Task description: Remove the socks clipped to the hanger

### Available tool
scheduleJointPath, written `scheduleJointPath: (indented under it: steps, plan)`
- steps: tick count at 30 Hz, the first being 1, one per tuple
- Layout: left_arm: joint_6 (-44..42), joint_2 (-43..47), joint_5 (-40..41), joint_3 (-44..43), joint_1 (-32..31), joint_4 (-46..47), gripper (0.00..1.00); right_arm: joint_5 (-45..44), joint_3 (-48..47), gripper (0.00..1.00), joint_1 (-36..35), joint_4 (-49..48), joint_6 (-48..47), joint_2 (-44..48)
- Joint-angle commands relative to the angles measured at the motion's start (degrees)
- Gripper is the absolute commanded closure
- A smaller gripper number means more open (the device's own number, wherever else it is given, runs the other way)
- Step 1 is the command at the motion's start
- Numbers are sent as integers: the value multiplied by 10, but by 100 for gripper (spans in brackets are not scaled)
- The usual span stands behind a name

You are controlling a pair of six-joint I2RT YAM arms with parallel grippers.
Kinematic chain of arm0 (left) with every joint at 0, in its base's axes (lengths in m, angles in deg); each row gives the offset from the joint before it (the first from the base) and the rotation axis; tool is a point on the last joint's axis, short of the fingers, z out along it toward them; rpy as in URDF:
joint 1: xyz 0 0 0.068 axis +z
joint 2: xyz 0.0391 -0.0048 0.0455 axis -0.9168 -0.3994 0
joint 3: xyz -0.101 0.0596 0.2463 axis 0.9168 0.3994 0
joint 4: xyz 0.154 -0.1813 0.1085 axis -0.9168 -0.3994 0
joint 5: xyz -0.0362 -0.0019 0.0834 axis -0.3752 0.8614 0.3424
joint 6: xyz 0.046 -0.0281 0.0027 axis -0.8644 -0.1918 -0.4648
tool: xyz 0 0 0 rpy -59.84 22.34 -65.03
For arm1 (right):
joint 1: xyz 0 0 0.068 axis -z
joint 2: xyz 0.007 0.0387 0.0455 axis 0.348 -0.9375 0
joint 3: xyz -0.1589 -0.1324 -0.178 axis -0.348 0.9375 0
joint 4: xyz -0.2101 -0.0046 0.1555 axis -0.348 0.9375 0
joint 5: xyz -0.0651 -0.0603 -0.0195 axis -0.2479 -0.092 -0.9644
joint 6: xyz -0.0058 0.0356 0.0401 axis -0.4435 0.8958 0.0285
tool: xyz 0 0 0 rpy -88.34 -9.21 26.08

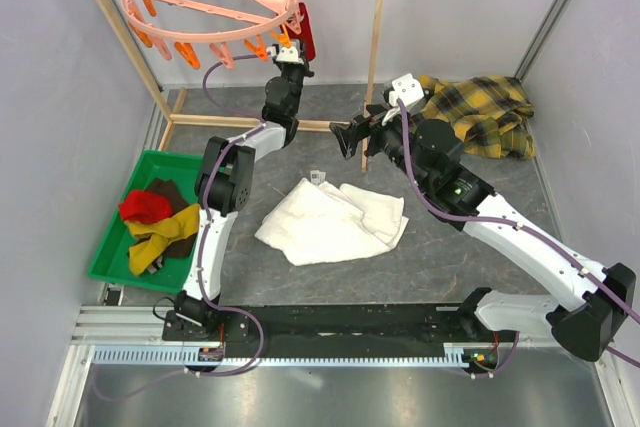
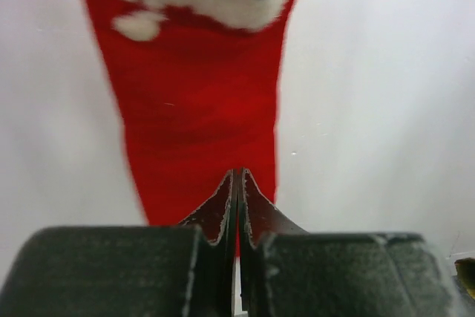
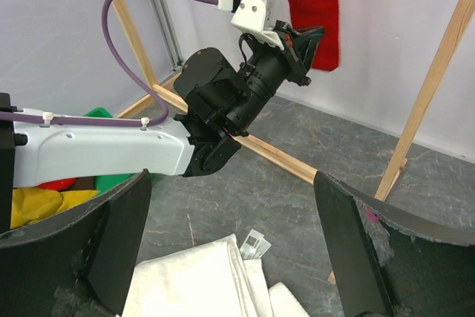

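Note:
The salmon-pink hanger (image 1: pixel 210 2) hangs at the back left. One red sock with a Santa face (image 1: pixel 306 32) dangles from its right side. The sock fills the left wrist view (image 2: pixel 200 109) and shows in the right wrist view (image 3: pixel 318 20). My left gripper (image 1: pixel 294 55) is raised to the sock's lower part. Its jaws are pressed together (image 2: pixel 238 176) just in front of the flat fabric, with no cloth seen between them. Red (image 1: pixel 147 207), mustard (image 1: pixel 150 244) and dark brown (image 1: pixel 182 195) socks lie in the green tray (image 1: pixel 120 247). My right gripper (image 1: pixel 345 137) is open and empty above the floor (image 3: pixel 231 183).
A white towel (image 1: pixel 335 219) lies mid-table under the right gripper. A yellow-black plaid shirt (image 1: pixel 480 112) lies at the back right. Wooden rack posts (image 1: pixel 375 27) and a floor bar (image 3: pixel 289 165) stand around the hanger. Walls close in left, right and behind.

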Motion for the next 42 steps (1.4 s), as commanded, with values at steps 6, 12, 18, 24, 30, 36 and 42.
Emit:
scheduleJointPath:
  steps: [6,12,18,24,30,36,42]
  plan:
    - [-1,72,-38,89,11,46,98,6,-18,2,2,-23,-4,4]
    - [14,113,-30,159,11,78,98,5,-15,2,2,-24,3,11]
    - [14,128,26,190,11,92,44,15,-18,2,2,-25,10,9]
    - [19,110,27,164,19,64,24,18,-17,2,2,-33,11,6]
    - [39,74,0,107,38,48,4,18,-20,2,2,-34,4,2]
    - [38,6,-21,-7,52,-9,2,16,-21,2,2,-38,-3,-7]
    - [19,-22,-60,-89,56,-58,97,17,-33,2,3,-37,-8,-19]
